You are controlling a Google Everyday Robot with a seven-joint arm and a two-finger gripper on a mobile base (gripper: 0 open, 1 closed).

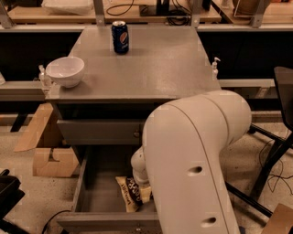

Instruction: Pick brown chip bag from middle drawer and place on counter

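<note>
Robot arm point(197, 155) reaching down into the open drawer point(98, 187), its bulky white casing filling the lower right of the view. The gripper point(141, 182) sits low inside the drawer, at the right end of the bag point(129, 195) and just below a rounded white wrist joint point(138, 164). Whether it is open or clamped on the bag cannot be told, because the arm hides it.

The bag, dark brown with a pale end and white lettering, lies on the drawer bottom toward the front right, partly tucked behind the arm. Above, the top drawer point(98, 131) is closed, with a small knob point(136, 134) on its front.

On the counter point(155, 68), a blue can point(120, 37) stands upright near the back edge, left of centre. A white bowl point(65, 71) rests at the front left corner, well apart from the can. A small bottle point(214, 66) stands at the counter's right edge.

Cardboard boxes point(48, 157) lie on the speckled floor point(27, 192) to the left of the drawer. A dark chair point(284, 96) shows at the far right, and a wooden bench point(137, 13) with cables runs along the back.
</note>
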